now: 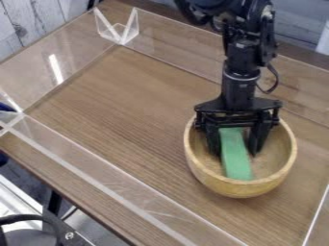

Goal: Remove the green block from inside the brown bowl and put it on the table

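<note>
The arm [238, 38] runs off the top edge, its base out of sight. The gripper [234, 144] covers the far end of the green block [233, 154] — whether its fingertips touch the block cannot be told. The table [115, 115] is cut off at the right and bottom edges.

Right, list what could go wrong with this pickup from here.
1. The open gripper straddles only the far end of the green block, so the block may tilt or slip when lifted.
2. The fingers sit close to the rim of the brown bowl; closing or lifting might catch it and drag the bowl across the table.
</note>
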